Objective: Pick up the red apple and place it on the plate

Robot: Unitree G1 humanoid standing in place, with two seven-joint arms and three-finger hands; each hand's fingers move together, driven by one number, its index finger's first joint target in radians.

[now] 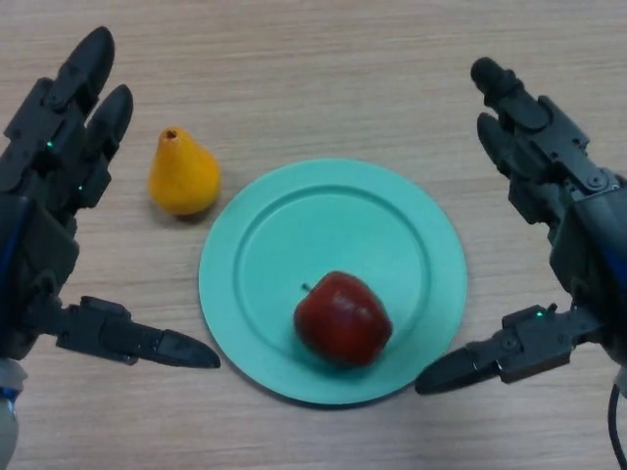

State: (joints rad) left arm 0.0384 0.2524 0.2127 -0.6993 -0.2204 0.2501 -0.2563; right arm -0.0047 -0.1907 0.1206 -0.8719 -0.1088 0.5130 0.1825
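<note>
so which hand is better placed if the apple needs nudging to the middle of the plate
The right hand, likely. The red apple already sits on the green plate, off-centre toward its near right part, closer to the right thumb. The left hand, also open, is beside the yellow pear.

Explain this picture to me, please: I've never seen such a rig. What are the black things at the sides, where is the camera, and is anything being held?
The camera sits on a humanoid robot's head, looking down at a wooden table. The black shapes are its hands: the left hand at the left, the right hand at the right, both open and holding nothing. Between them lies a green plate with the red apple already on it. A yellow pear lies on the table beside the plate, near the left hand.
</note>
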